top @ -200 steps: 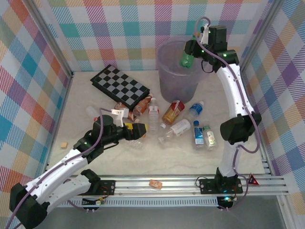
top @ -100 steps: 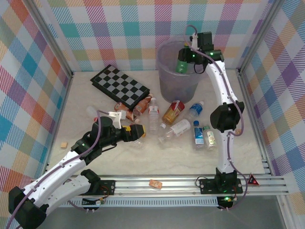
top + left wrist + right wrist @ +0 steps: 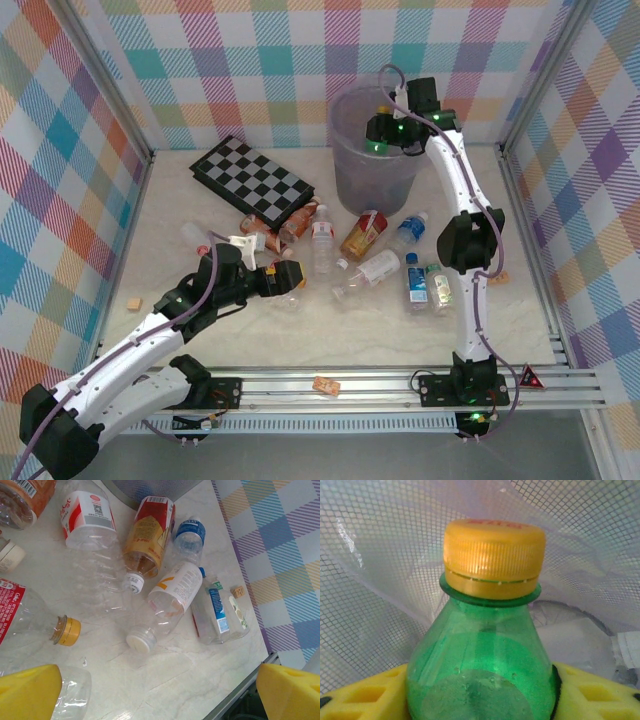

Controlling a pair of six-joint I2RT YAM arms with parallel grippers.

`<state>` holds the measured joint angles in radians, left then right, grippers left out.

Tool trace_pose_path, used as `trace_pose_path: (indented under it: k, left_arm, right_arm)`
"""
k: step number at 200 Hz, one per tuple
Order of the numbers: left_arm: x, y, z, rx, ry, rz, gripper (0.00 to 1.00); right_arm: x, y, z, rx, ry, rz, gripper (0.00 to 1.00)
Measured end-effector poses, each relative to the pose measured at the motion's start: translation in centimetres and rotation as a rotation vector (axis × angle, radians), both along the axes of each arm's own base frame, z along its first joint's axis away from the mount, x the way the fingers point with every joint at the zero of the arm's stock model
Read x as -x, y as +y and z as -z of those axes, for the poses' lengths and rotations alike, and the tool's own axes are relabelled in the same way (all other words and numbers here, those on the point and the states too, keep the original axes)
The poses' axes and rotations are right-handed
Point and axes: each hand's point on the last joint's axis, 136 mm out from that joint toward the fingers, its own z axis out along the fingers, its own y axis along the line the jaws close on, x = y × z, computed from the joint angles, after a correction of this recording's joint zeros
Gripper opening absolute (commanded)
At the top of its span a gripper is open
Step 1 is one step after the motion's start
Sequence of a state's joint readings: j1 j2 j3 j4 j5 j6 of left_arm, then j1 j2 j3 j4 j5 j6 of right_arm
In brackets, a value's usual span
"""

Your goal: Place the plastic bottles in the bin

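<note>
The right gripper (image 3: 384,132) is hanging over the mouth of the bin (image 3: 372,180), inside the outline of its rim as seen from above, and it is gripping a green bottle (image 3: 377,146) high on the body. In the right wrist view the yellow pads (image 3: 365,695) are pressing against both sides of the bottle, so the jaws are standing at a middling width, closed on it. The bottle's long axis is running across the gripper, its yellow cap (image 3: 492,555) at the top of the view, with the bin's meshed purple wall (image 3: 380,555) lying just beyond the cap. So the drop is looking lined up: the bin is lying right below the bottle, and letting go is probably all the move is asking for.

The right arm is reaching tall and far, its elbow rising over the table (image 3: 350,335) and the forearm bending left to the bin.

The left gripper (image 3: 290,277) is hovering well above the near left part of the table with its jaws spread wide and nothing between them. The rest of the plastic bottles (image 3: 368,268) are lying on their sides between it and the bin, and the left arm is clearly the nearer one to those beside the checkerboard (image 3: 250,180)
</note>
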<state>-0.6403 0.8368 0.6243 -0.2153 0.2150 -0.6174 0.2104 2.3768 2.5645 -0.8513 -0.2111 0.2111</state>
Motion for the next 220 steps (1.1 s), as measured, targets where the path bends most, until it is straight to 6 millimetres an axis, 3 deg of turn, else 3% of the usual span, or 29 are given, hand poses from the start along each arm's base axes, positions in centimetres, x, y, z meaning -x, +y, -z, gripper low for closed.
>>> trace_pose_path:
  k: [44, 79, 107, 130, 159, 184, 198, 220]
  left_arm:
    - [-0.1, 0.0, 0.2, -0.005, 0.007, 0.0, 1.0]
    - [-0.1, 0.0, 0.3, -0.006, 0.007, 0.0, 1.0]
    - [-0.1, 0.0, 0.3, -0.008, 0.009, 0.0, 1.0]
    - [-0.3, -0.2, 1.1, -0.027, 0.027, 0.001, 1.0]
    - [-0.9, -0.1, 2.4, -0.099, 0.077, -0.012, 1.0]
    - [-2.1, -0.5, 2.3, -0.159, 0.082, -0.019, 0.99]
    - [-2.7, -1.1, 2.0, -0.193, 0.075, -0.017, 0.99]
    - [-3.8, -2.1, 1.6, -0.259, 0.066, -0.02, 0.96]
  right_arm:
    - [0.0, 0.0, -0.4, -0.001, -0.008, -0.009, 0.81]
    - [0.0, 0.0, -1.1, -0.003, -0.025, -0.01, 0.83]
    - [0.4, -0.4, -2.9, -0.011, -0.054, -0.006, 0.85]
    - [1.3, -0.8, -6.1, -0.033, -0.099, -0.01, 0.86]
    - [3.6, -2.2, -11.9, -0.08, -0.179, -0.002, 0.86]
    - [6.8, -3.5, -16.4, -0.108, -0.231, 0.005, 0.88]
    - [9.1, -4.4, -17.4, -0.116, -0.224, 0.019, 0.9]
    - [12.9, -4.8, -16.4, -0.121, -0.172, 0.017, 0.91]
